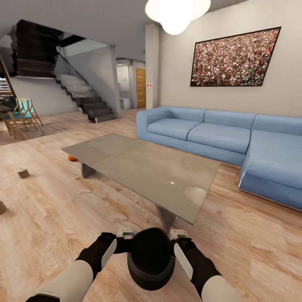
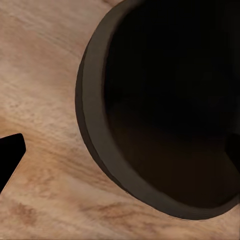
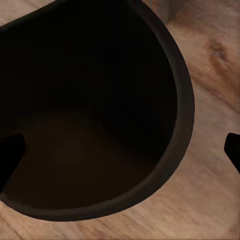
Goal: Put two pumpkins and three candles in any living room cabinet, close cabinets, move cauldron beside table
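Just short of the glass counter (image 1: 142, 167), the cauldron (image 1: 151, 258) stands on the wood floor (image 1: 63, 218) between both arms; the left hand (image 1: 126, 235) and right hand (image 1: 178, 235) each straddle its rim, one finger inside, the fingers wide open, not clenched on it; its mouth faces upward, axis roughly vertical; a pumpkin (image 1: 72, 158) lies under the counter's far corner.

No text, label, brand or number can be read. A small white sign (image 1: 149, 85) with red marks hangs on the far wall beside the wooden door (image 1: 140, 88), too small to make out. The picture (image 1: 235, 58) above the sofa (image 1: 218, 138) bears no writing.
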